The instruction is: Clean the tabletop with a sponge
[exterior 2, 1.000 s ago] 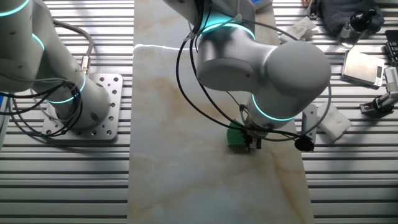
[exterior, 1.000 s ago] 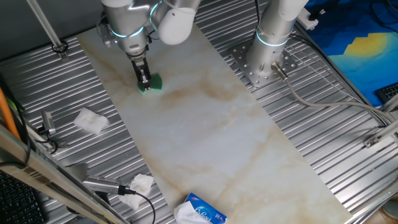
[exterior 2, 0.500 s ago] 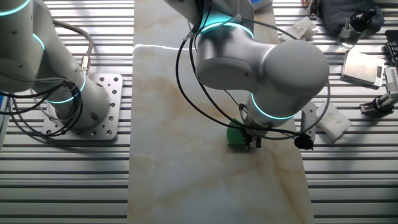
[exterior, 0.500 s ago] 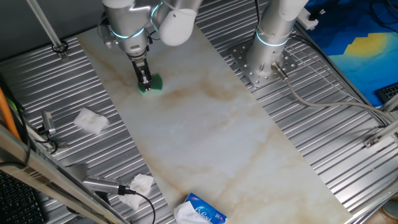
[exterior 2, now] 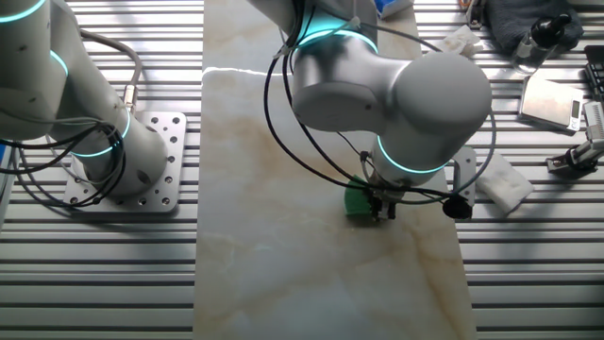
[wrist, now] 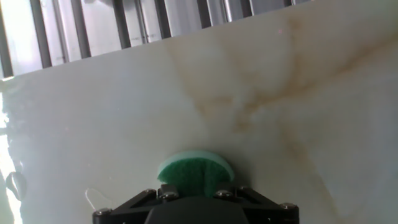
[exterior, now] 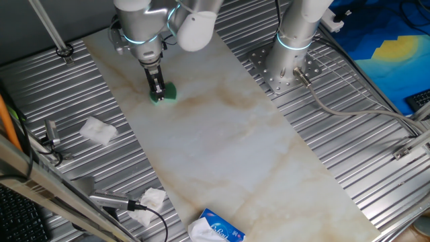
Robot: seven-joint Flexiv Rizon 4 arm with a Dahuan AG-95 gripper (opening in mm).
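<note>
Barely anything has shifted since a second ago: my gripper (exterior: 158, 93) and the sponge (exterior: 164, 92) have crept a little along the tabletop (exterior: 222, 141), and my wrist housing has swung slightly over them.

I have the green sponge clenched between my fingers, pressed down flat onto the marble-look slab near its far end and toward the edge with the crumpled tissues. I judge I hold it low and upright like this so that its face rubs the stone and my fingertips stay clear of it. In the hand view the sponge (wrist: 195, 172) bulges out just ahead of my claw, which suggests it is squashed by the grip and the downward push. From the other fixed view the sponge (exterior 2: 358, 199) peeks out beside my gripper (exterior 2: 385, 209), well in from the slab's long edges.

Ahead of the sponge run brownish streaks (wrist: 249, 109); whether they are stains or veins in the pattern I cannot tell. The slab is glossy and throws back light, so I expect the sponge to slide easily on it. Most of its length toward the near end looks not yet wiped.

Around the slab lies ribbed grey metal (exterior: 349, 161). A crumpled tissue (exterior: 98, 130) sits on it, well apart from me, another (exterior: 152, 199) lies nearer the front, and a blue-and-white tissue pack (exterior: 218, 228) rests at the slab's near end. A second arm's base (exterior: 289, 60) stands bolted beside the slab.
</note>
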